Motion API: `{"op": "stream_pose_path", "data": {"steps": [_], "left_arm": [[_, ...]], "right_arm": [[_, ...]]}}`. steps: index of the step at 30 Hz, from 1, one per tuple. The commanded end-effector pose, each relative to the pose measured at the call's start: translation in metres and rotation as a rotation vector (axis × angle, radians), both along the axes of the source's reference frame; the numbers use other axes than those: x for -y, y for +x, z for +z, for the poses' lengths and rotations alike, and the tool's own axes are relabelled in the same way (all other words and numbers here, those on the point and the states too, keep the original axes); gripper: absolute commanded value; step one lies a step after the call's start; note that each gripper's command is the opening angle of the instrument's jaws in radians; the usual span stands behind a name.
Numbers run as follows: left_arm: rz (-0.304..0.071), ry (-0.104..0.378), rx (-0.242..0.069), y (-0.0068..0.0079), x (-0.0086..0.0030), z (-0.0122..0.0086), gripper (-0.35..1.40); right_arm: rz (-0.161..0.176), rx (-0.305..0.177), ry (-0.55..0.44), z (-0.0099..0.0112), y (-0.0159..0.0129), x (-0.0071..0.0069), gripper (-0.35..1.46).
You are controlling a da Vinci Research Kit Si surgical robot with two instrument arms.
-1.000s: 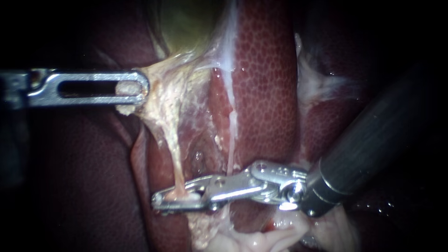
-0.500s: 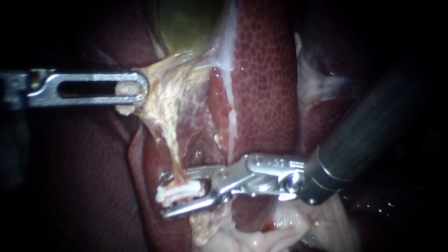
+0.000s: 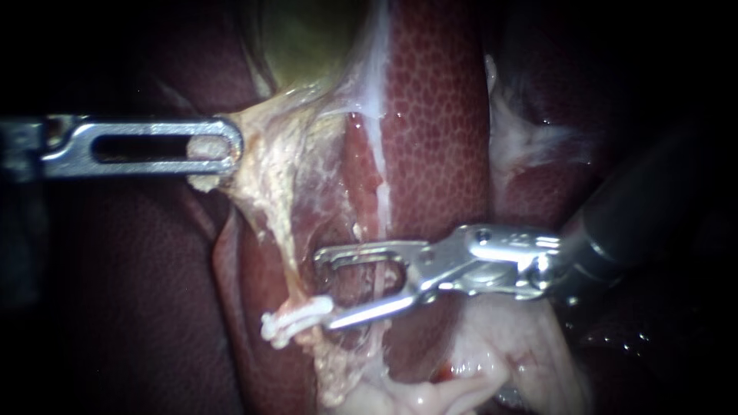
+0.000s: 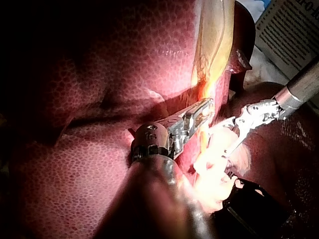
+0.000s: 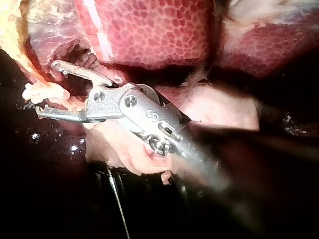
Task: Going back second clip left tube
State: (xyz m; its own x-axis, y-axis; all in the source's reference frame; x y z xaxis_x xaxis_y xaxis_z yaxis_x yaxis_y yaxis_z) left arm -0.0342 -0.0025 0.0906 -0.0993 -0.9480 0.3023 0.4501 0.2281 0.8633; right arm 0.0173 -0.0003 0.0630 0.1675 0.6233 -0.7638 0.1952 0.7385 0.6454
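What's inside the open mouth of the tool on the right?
The right instrument has open jaws; between them show red tissue and a thin pale strand, nothing gripped. The white clip sits just outside, by the lower jaw's tip. Whatever's behind the metal is hidden.

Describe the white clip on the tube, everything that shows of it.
The clip is a small white bar that looks like plastic, with ribbed edges. It is closed across the thin pale tube, low on it and just above frayed tissue, and lies slanted. The right instrument stands beside it with open jaws, not around it. Whether the lower jaw's tip touches the clip's end cannot be told.
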Motion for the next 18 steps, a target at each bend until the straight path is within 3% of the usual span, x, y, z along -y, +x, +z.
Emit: {"op": "stream_pose_path", "data": {"steps": [1, 10, 18], "left_arm": [[0.000, 0.000, 0.000, 0.0000, 0.0000, 0.0000, -0.35], [0.000, 0.000, 0.000, 0.0000, 0.0000, 0.0000, -0.35], [-0.002, -0.002, -0.002, -0.0005, 0.0002, 0.0003, -0.35]], "right_arm": [[0.006, 0.004, -0.003, -0.0003, -0.0007, -0.0004, 0.60], [0.010, 0.040, -0.053, -0.0048, -0.0071, -0.0042, 0.60], [0.007, 0.052, -0.079, -0.0081, -0.0095, -0.0052, 0.60]]}}
